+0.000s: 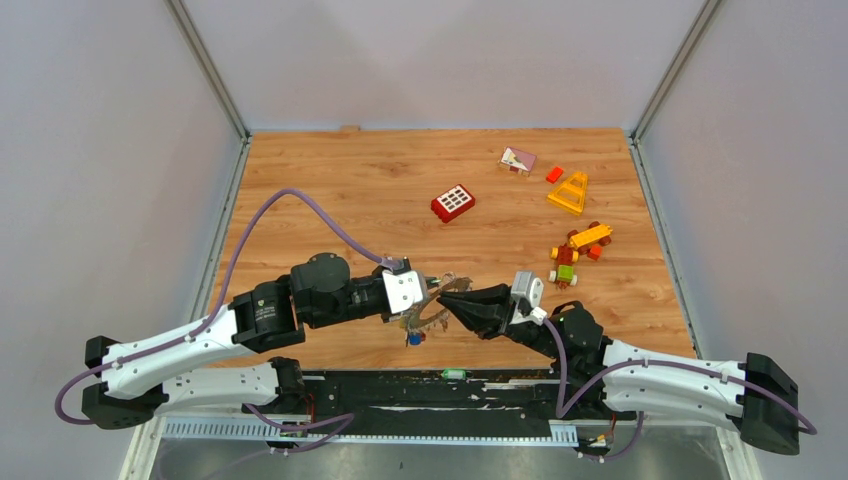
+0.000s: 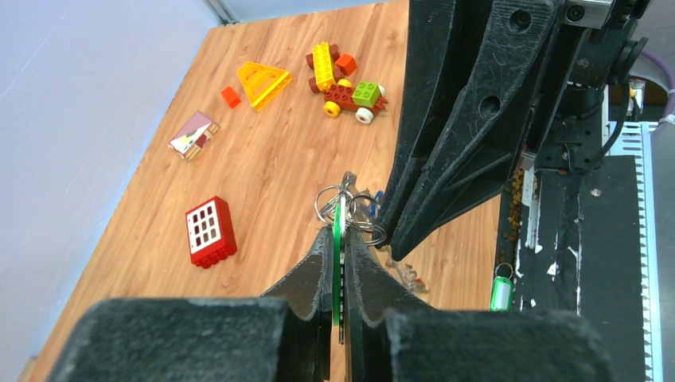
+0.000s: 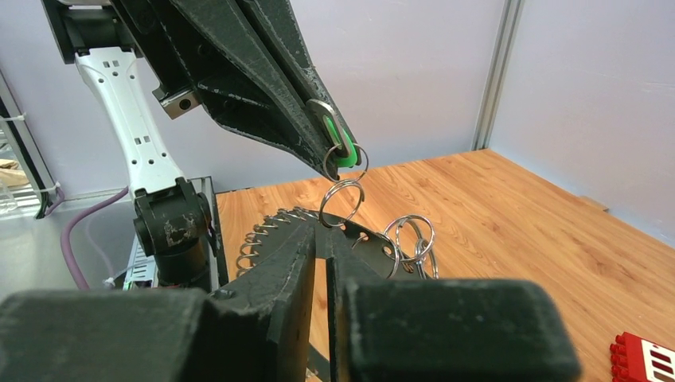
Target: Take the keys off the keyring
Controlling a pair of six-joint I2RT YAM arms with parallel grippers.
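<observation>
Right wrist: right hand (image 3: 322,235) pinched on keyring (image 3: 368,241), left hand (image 3: 331,145) clamped on green tag (image 3: 347,157).

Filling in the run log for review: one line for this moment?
left gripper: shut on green tag | right gripper: pinching keyring edge | keys: on keyring

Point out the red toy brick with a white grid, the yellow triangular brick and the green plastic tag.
Red toy brick (image 1: 453,203): top view, white grid.
Yellow triangular brick (image 1: 575,184): top view, narrow end.
Green plastic tag (image 3: 341,145): right wrist view, exposed end.
</observation>
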